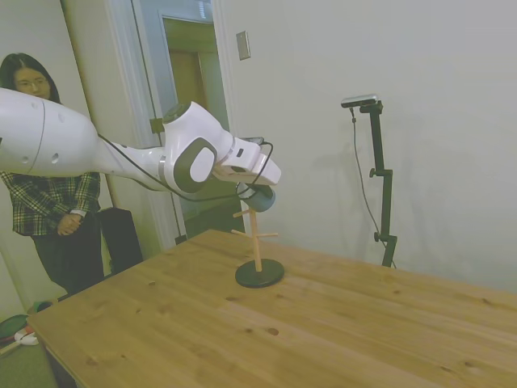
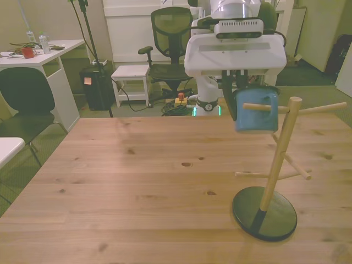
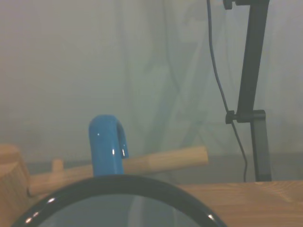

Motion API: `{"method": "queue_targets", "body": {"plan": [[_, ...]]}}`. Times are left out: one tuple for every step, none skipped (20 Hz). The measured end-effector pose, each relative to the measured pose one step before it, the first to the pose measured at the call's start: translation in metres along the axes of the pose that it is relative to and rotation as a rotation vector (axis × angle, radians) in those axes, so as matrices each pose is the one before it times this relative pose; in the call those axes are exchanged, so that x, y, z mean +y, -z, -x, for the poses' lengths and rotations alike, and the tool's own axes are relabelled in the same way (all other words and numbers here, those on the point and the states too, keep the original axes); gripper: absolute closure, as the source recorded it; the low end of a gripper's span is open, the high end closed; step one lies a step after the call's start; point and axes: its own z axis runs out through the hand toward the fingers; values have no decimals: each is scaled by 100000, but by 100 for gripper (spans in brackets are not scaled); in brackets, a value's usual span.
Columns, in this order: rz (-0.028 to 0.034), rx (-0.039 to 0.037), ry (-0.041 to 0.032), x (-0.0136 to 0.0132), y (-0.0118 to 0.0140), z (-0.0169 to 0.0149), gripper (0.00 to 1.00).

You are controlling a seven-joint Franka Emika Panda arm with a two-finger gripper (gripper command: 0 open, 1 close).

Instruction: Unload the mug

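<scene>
The light-blue mug (image 2: 256, 114) hangs by its loop handle on the top peg of a wooden mug tree (image 2: 276, 159) with a black round base, at the front view's right. My gripper (image 2: 241, 100) reaches down onto the mug's rim and is shut on the mug. From the side, the mug (image 1: 263, 198) sits just under the gripper (image 1: 254, 189), at the tip of the tree (image 1: 257, 250). The wrist view shows the dark rim of the mug (image 3: 113, 183), its blue handle (image 3: 108, 144) and the peg (image 3: 163, 160) running through the handle.
A person (image 1: 44, 202) in a plaid shirt stands beside the table's left end in the side view. Beyond the table are an office chair (image 2: 171, 33), a white desk (image 2: 47, 52) and a black chair (image 2: 25, 96). The tree's lower pegs (image 2: 291, 165) stick out sideways.
</scene>
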Motion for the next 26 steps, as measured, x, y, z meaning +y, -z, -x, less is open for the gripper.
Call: {"method": "queue_targets", "body": {"plan": [[148, 101, -241, 122, 27, -135, 100], [144, 150, -257, 135, 11, -145, 100], [158, 155, -253, 144, 0, -148, 100], [164, 192, -240, 144, 5, -160, 100], [159, 213, -240, 142, 11, -167, 100], [176, 252, -294, 163, 16, -198, 100], [169, 278, -411, 182, 24, -230, 100], [170, 303, -605, 227, 35, -282, 100], [187, 388, -729, 292, 66, -369, 100], [165, 438, -670, 308, 103, -401, 100], [228, 482, -677, 291, 111, -382, 100], [305, 329, -970, 367, 96, -428, 100], [208, 247, -761, 392, 88, -452, 100], [278, 282, -685, 410, 72, -457, 100], [359, 314, -798, 503, 100, -555, 100], [365, 247, -1128, 565, 155, -625, 100], [425, 197, -1109, 573, 217, -631, 100], [506, 367, -1169, 687, 331, -739, 100], [533, 309, -1739, 888, 532, -912, 100], [1122, -160, -2063, 994, 721, -860, 100], [1702, -380, -1503, 1207, 882, -877, 100], [1933, -713, -1247, 1154, 885, -653, 100], [2293, -1368, -1244, 1175, 675, -417, 100], [2462, -1892, -832, 1112, 427, -208, 100], [2645, -2124, -925, 1103, 86, -101, 100], [2537, -2078, -685, 1011, -234, -4, 100]]}}
